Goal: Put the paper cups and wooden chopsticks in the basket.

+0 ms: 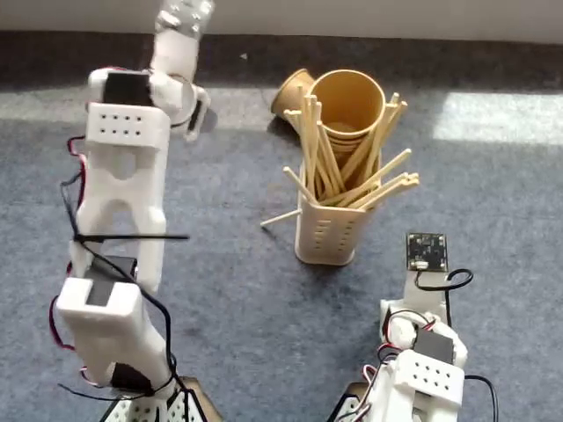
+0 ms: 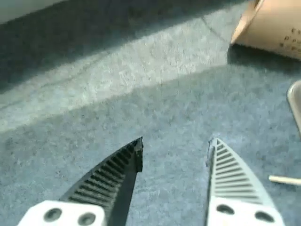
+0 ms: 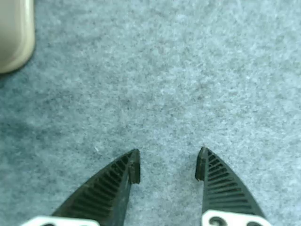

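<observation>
1. The basket (image 1: 327,236), a tall cream holder with slots in its side, stands upright on the grey-blue carpet (image 1: 237,299) near the middle of the high view.
2. A stack of paper cups (image 1: 348,104) sits in the basket, mouths up, rising above its rim.
3. Many chopsticks (image 1: 327,167) stand in the basket around the stack and fan outward (several lean off toward the right arm's side).
4. A lone cup (image 1: 290,90) lies on its side on the carpet just behind the basket, close to the stack.
5. One chopstick (image 1: 280,218) pokes out through the basket's side, near the rim, on the left arm's side.
6. The left gripper (image 2: 174,149) hangs over bare carpet with its jaws wide apart and nothing between them. The lone cup and the tip of the chopstick that pokes out are nearby in its wrist view.
7. The right gripper (image 3: 167,165) is also spread open and empty over bare carpet, with a corner of the basket close by.
</observation>
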